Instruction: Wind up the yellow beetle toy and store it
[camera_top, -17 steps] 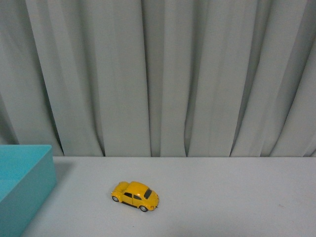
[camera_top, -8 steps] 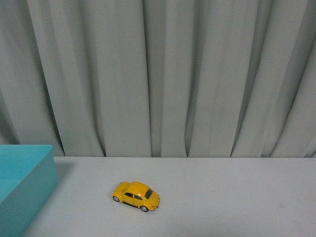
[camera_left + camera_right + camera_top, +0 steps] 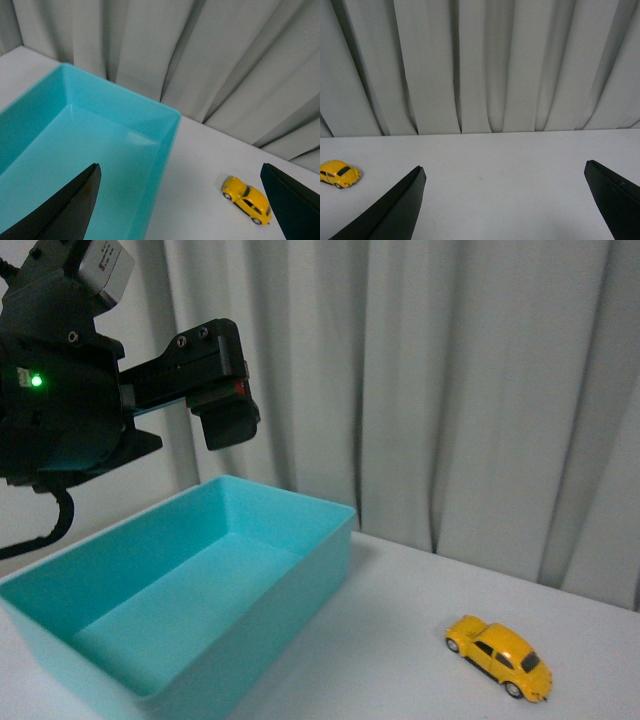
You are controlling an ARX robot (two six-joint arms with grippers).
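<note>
Front view: you have one yellow beetle toy [image 3: 499,656] standing on its wheels on white table [image 3: 400,585], outside one teal bin [image 3: 318,508] and well apart from it. Two grippers: left gripper [image 3: 180,167] raised near bin, jaws spread wide, empty; right gripper [image 3: 505,165] also spread wide, empty.

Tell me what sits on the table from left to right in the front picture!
First the open turquoise plastic box → then the small yellow beetle toy car.
</note>
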